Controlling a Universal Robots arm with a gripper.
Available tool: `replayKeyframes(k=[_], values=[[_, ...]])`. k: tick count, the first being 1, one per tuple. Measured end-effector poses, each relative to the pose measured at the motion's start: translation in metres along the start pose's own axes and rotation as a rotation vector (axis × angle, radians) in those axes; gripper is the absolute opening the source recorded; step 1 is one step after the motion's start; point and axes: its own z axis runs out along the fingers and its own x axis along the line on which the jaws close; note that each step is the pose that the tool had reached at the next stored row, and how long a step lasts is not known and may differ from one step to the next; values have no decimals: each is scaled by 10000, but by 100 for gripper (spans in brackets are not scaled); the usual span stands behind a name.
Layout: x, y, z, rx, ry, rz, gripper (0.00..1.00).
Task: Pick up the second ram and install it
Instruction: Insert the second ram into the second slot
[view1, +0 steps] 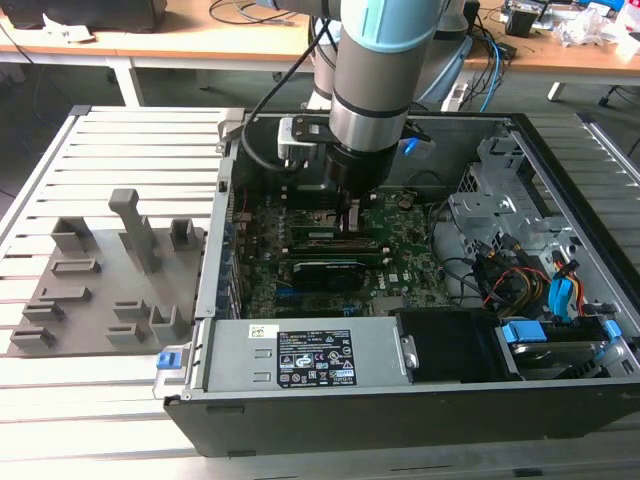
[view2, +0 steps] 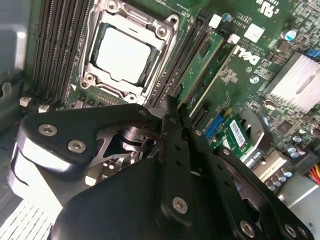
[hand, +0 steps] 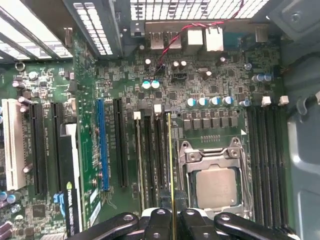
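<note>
Second ram (hand: 170, 170), a thin green stick seen edge-on, stands pinched between the gripper (hand: 172, 216) fingers directly over the black memory slots (hand: 155, 155) beside the CPU socket (hand: 215, 185) inside the open computer case (view1: 560, 200). It looks light, stiff and fragile, best held by its long flat faces near the top edge. A white label (view1: 315, 357) on the power supply carries print too small to read.

Bright even light, soft shadows, mild blur
</note>
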Motion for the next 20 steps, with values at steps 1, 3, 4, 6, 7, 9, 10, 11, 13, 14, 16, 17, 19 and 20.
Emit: replayKeyframes(k=[1, 3, 4, 6, 7, 9, 10, 11, 13, 14, 16, 17, 19, 20], values=[[2, -1, 25, 1, -2, -3, 14], [4, -1, 53, -12, 22, -164, 14], [5, -1, 56, -18, 48, -237, 14], [5, -1, 60, -21, 107, -332, 14], [5, -2, 65, -22, 113, -350, 14], [5, -23, 82, -24, 119, -380, 14], [5, -27, 87, -24, 127, -385, 14], [5, -29, 91, -24, 144, -394, 14], [6, -31, 100, -22, 199, -421, 14], [7, -31, 108, -22, 201, -421, 14], [8, -29, 121, -22, 205, -415, 14], [9, -27, 130, -21, 207, -398, 14], [10, -24, 140, -17, 207, -349, 14], [11, -22, 143, -16, 206, -330, 14]])
